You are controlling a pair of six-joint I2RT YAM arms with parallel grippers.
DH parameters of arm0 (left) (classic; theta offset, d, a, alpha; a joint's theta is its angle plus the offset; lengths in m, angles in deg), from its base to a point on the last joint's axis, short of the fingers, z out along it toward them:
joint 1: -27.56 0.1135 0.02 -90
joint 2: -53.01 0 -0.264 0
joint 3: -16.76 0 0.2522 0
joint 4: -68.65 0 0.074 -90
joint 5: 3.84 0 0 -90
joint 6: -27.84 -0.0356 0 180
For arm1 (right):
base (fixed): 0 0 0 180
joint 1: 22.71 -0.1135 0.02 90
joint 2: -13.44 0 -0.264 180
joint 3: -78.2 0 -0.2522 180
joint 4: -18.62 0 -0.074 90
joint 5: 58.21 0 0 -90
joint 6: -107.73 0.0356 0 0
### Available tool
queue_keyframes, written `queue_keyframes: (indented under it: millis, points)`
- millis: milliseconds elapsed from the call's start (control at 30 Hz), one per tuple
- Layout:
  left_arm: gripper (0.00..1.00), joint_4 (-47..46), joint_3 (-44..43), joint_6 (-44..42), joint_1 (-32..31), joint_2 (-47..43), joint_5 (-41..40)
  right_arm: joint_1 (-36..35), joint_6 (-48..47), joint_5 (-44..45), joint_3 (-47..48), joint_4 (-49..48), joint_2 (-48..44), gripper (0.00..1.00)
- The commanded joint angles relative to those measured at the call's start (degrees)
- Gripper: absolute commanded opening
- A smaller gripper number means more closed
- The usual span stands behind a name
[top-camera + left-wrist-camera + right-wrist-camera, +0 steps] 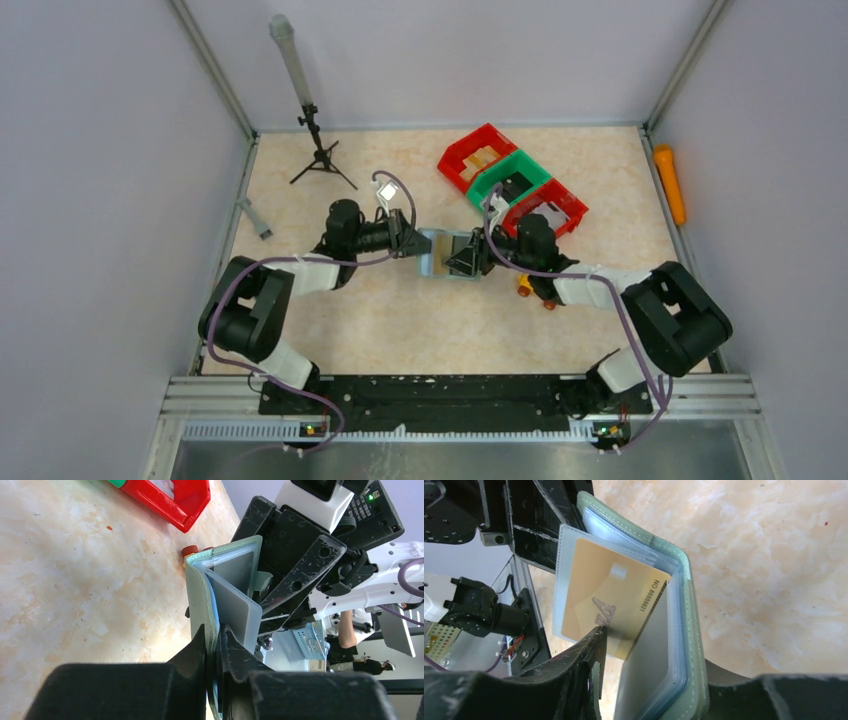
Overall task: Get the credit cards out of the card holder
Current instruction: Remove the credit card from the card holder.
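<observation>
Clamping one cover of the open grey-green square card holder point(200, 595) at the beige table point(400, 320) middle, the left pincer point(216, 635) steadies it while the right pincer point(656, 655), jaws partly open, straddles the clear sleeves point(566, 580), one fingertip point(594, 645) touching the tan-gold card point(614, 600).

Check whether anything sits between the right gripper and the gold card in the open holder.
Nothing visible does. The left gripper clamps one cover of the card holder, which stands open. The gold card shows partly out of a clear sleeve, and one fingertip of the right gripper sits at the card's lower edge.
</observation>
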Motion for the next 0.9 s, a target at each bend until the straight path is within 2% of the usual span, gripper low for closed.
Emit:
queue_keyframes:
  millis: [0,100,467,600,767,867]
  points:
    - [0.12,-4.38,-0.88,1.89,1.37,0.25,1.12,-0.93,-1.53,2.17,2.34,-0.77,-1.20,0.37]
    - [0.23,-4.44,-0.53,1.82,1.71,-0.13,0.70,-0.87,-1.79,3.43,2.59,0.45,-1.21,0.29]
    - [0.58,-5.12,0.43,2.15,2.41,-1.20,0.38,-0.44,-1.58,5.01,2.68,1.44,-1.30,0.21]
    - [0.62,-3.95,-0.15,1.26,2.36,-0.42,0.47,-0.05,-1.13,5.15,2.93,2.02,-0.86,0.10]
    - [0.63,5.70,-1.83,-3.55,2.30,-1.07,-3.04,0.78,-0.09,5.24,2.92,2.14,-0.42,0.02]
    - [0.73,7.89,-1.85,-4.91,2.27,-1.87,-4.23,2.18,1.70,5.12,2.13,0.84,-0.51,0.00]
